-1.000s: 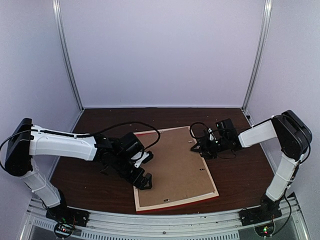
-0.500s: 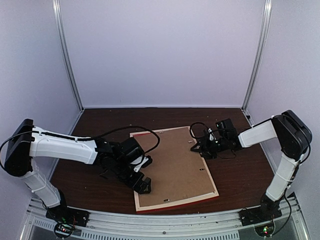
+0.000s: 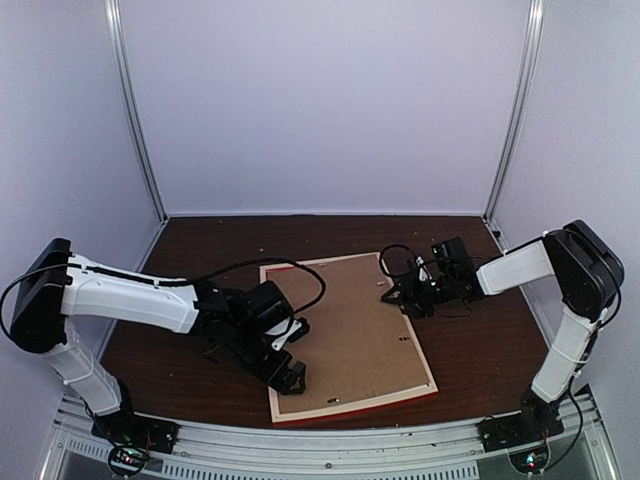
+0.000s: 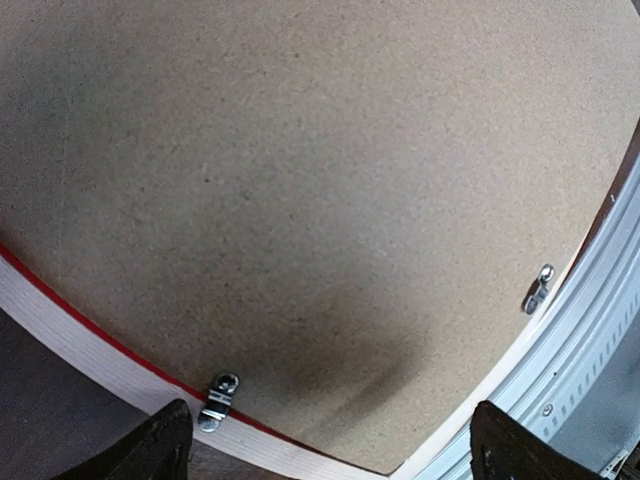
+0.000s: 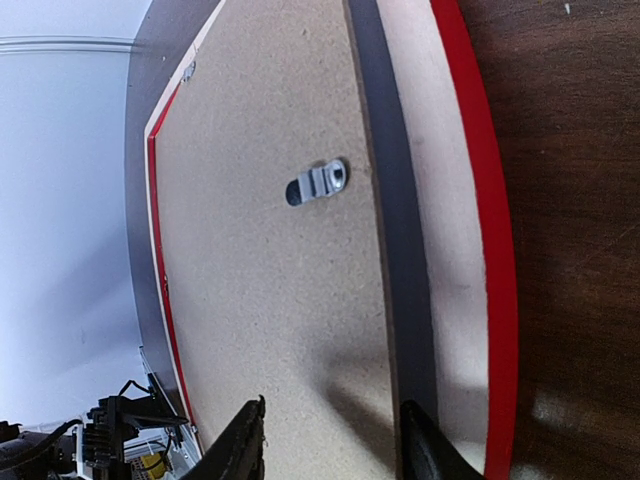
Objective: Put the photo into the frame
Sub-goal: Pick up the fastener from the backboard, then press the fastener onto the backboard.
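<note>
The photo is out of sight, presumably under the brown backing board [image 3: 350, 330] seated in the face-down frame [image 3: 350, 406]. The left gripper [image 4: 330, 455], jaws wide and empty, has slid toward the near-left corner, suggesting clip-fastening remains. The right gripper [image 5: 328, 452] hovers half-spread at the right rail. Dark wooden table [image 3: 200, 250], lilac walls [image 3: 320, 100].

frame [image 3: 360, 402]: red on the outer edge, pale bare wood on the upturned back.
board [image 3: 355, 320] inside it: flat tan-brown, finely speckled.
clips [image 5: 318, 182] on the board: shiny silver metal.
table [image 3: 480, 350]: dark reddish-brown, faint wood grain.
left arm [image 3: 130, 295] and right arm [image 3: 515, 268]: white shells, black joints and ends.
walls [image 3: 320, 100]: plain pale lilac-white.
rail [image 3: 330, 440] at the near edge: ribbed silver-grey.
</note>
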{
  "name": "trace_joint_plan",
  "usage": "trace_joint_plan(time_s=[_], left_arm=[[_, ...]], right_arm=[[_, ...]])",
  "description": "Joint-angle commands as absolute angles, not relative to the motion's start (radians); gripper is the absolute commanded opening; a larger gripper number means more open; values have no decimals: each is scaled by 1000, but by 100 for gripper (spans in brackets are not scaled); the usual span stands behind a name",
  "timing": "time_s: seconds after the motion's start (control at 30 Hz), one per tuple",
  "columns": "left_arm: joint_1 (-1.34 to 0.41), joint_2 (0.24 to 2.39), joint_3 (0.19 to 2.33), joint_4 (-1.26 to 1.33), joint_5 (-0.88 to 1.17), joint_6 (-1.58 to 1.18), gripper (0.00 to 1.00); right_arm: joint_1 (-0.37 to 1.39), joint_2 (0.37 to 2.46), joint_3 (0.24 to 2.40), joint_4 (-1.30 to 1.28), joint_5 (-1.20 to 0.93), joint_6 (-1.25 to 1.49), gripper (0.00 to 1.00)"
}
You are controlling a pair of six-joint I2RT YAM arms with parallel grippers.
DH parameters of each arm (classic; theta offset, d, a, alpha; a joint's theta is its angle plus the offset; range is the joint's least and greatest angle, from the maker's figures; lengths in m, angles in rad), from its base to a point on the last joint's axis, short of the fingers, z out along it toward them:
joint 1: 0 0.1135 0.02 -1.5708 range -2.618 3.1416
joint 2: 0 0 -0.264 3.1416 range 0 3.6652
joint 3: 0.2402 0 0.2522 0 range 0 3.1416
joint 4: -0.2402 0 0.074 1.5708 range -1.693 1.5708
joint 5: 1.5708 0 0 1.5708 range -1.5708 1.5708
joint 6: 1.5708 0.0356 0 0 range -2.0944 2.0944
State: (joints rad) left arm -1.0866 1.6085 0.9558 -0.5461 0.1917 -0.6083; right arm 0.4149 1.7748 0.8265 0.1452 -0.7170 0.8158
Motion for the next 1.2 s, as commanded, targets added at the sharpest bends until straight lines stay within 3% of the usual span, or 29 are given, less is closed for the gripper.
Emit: trace_joint_plan(time_s=[0.0, 0.87, 1.17], left_arm=[[-1105, 1636, 953, -516, 222, -631, 97], [-1122, 1620, 979, -541, 320, -636, 96], [-1121, 1560, 1035, -619, 148, -591, 98]], right_arm=[[428, 1768, 822, 172, -708, 816, 45], [427, 1761, 816, 167, -701, 815, 45], [439, 1759, 843, 105, -679, 773, 45]])
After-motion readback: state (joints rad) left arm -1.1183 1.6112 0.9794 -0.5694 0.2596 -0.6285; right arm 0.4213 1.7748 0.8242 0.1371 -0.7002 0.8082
